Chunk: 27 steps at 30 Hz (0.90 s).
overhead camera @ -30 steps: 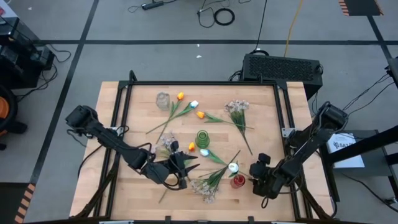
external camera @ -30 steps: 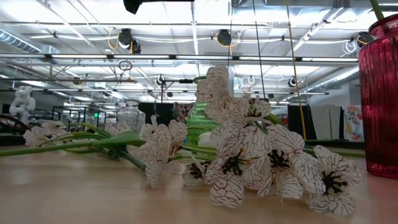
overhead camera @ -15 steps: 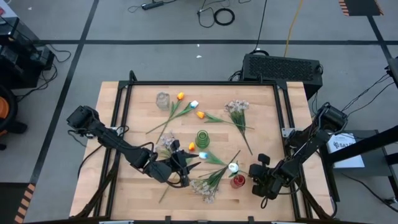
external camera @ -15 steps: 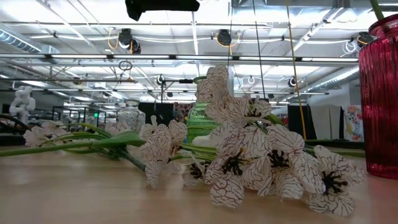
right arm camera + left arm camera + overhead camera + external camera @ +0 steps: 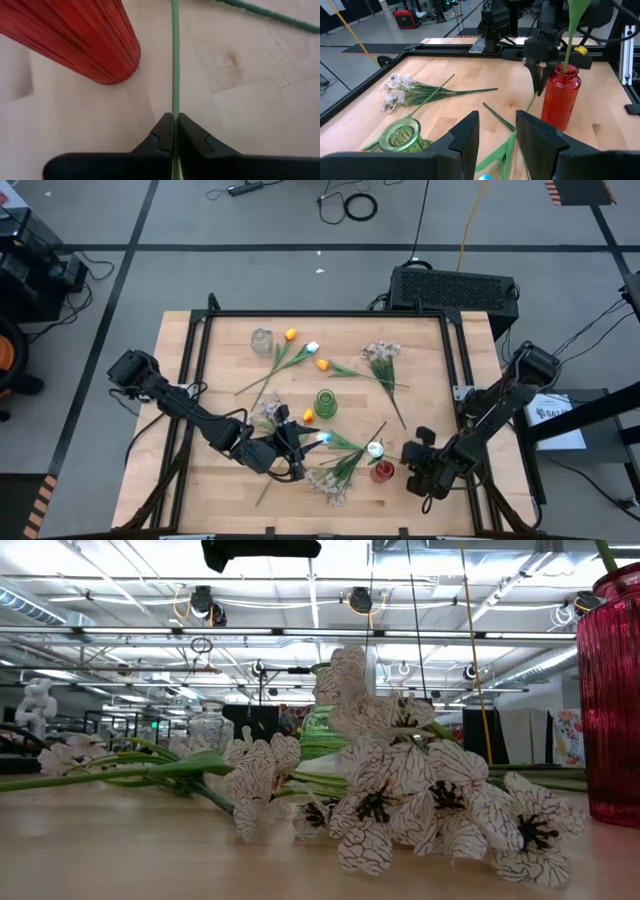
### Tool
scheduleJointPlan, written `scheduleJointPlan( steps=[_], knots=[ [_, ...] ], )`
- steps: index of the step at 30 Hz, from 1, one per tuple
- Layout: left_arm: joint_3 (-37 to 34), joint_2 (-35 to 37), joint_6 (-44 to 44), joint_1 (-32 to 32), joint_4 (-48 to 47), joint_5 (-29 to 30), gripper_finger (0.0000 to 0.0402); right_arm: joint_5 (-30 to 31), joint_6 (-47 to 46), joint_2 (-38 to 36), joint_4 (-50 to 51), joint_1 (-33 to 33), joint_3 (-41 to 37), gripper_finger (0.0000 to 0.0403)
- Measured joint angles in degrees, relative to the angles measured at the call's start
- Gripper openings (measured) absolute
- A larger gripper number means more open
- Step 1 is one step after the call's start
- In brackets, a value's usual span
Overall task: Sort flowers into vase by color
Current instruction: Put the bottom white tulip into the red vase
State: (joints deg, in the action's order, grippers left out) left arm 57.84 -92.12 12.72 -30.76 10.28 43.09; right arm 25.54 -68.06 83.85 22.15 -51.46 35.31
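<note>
The right gripper (image 5: 417, 452) sits near the table's (image 5: 200, 480) front right corner, fingers pinched onto a thin green stem (image 5: 175, 60) beside the red vase (image 5: 383, 471); its bloom is cut off in the wrist view. The left gripper (image 5: 305, 442) hovers over a white tulip (image 5: 322, 438) (fingers apart, holding nothing). A spray (image 5: 330, 480) lies near the front edge, other flowers (image 5: 300, 352) scattered mid-table around the green vase (image 5: 326, 402).

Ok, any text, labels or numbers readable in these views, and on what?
White sheet beside the right arm's base, high view: dark print on it, too small to read.
Red vase, green vase, table frame: no lettering visible.
Nothing legible in any view.
</note>
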Motion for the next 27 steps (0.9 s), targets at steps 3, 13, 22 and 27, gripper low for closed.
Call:
scheduleJointPlan(
  steps=[3, 13, 22, 27],
  knots=[
    [0.01, 0.28, -0.01, 0.0, 0.0, 0.02, 0.0136, 1.93, -0.14, -2.47, 0.88, 0.0, 0.0, 0.0003],
    [0.11, 1.82, -3.12, -0.31, 2.28, 0.04, 0.0136, 9.18, 1.75, -12.66, 5.96, 0.0, 0.0, 0.0002],
    [0.11, 5.66, -10.13, -0.92, 6.28, -0.15, 0.0136, 19.83, 10.94, -22.25, 5.4, -0.02, 0.08, 0.0001],
    [0.11, 8.48, -16.99, -0.94, 12.12, -0.14, 0.0136, 27.18, 17.79, -27.48, 3.18, -0.02, 0.09, 0.0001]
  ],
)
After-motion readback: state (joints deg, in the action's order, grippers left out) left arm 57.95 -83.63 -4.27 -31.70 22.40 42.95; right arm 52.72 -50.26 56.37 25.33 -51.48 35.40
